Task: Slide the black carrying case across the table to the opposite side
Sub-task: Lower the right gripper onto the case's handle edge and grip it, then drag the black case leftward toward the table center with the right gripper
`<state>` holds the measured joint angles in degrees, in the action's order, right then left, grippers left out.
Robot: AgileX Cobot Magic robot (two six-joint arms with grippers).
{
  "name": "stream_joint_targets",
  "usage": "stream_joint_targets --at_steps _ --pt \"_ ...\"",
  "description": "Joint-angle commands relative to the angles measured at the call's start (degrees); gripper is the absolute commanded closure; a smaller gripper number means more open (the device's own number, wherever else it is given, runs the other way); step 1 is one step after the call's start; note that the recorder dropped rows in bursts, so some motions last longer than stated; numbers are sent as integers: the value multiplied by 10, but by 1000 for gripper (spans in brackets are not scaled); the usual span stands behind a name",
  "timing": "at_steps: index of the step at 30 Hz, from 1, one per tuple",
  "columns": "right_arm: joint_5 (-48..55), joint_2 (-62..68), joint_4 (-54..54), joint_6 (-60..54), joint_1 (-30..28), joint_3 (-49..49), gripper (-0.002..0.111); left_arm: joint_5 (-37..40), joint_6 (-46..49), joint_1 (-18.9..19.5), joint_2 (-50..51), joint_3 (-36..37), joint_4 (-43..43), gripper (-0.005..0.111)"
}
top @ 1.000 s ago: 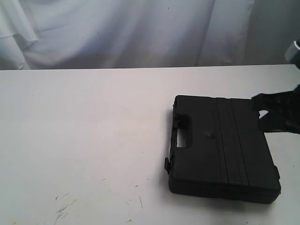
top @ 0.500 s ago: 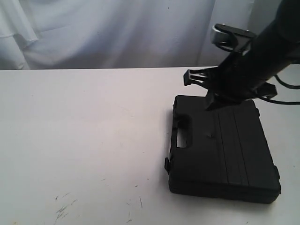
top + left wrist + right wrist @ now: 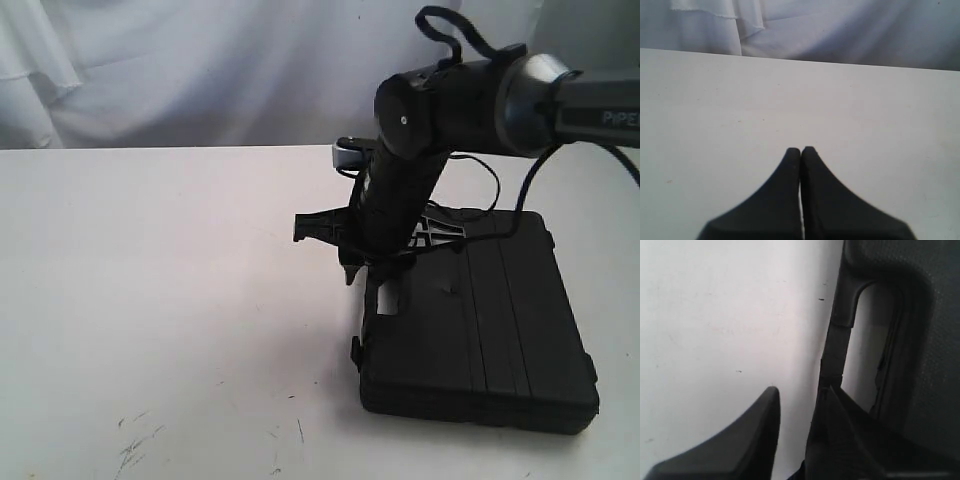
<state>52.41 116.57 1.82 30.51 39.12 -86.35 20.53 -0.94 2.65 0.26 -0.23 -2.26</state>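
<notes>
Table (image 3: 150, 300): white, filled most of the exterior view. A pale cloth (image 3: 200, 70) hung behind it.

Case (image 3: 490, 320): lay flat on the right part of the table, towards the near edge. Ribs ran along its lid and the handle side faced the table's middle.

Your right arm (image 3: 470, 95): reached in from the right and crossed above the case's far left corner, with the wrist angled down.

Your right gripper (image 3: 325, 248): parted and holding nothing, sitting at the handle edge of the case. In the right wrist view (image 3: 800, 390), one finger (image 3: 740, 440) was over bare table. The other finger (image 3: 840, 440) overlapped the case's edge beside the handle (image 3: 837, 335). You could not confirm contact from this angle; it possibly only hovered there.

Your left gripper (image 3: 800, 150): fingers pressed together with nothing between them, above bare table in the left wrist view. It did not appear in the exterior view.

Scratches (image 3: 135, 445): faint dark marks near the table's front left, well apart from the case.
</notes>
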Motion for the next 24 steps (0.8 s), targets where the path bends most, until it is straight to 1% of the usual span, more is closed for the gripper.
stream_joint_targets --at_steps 1,5,10,15,24 --pt "-4 16 -29 46 2 -9 73 -9 -2 0 -3 2 0 107" --pt "-8 32 -38 58 2 -20 73 -9 -2 0 -3 2 0 107" --pt "18 59 -41 75 2 -45 73 -9 -2 0 -3 2 0 107" --pt "30 64 -68 98 2 -49 73 -9 -2 0 -3 2 0 107" --pt "48 89 -39 97 3 -49 73 -9 -2 0 -3 2 0 107"
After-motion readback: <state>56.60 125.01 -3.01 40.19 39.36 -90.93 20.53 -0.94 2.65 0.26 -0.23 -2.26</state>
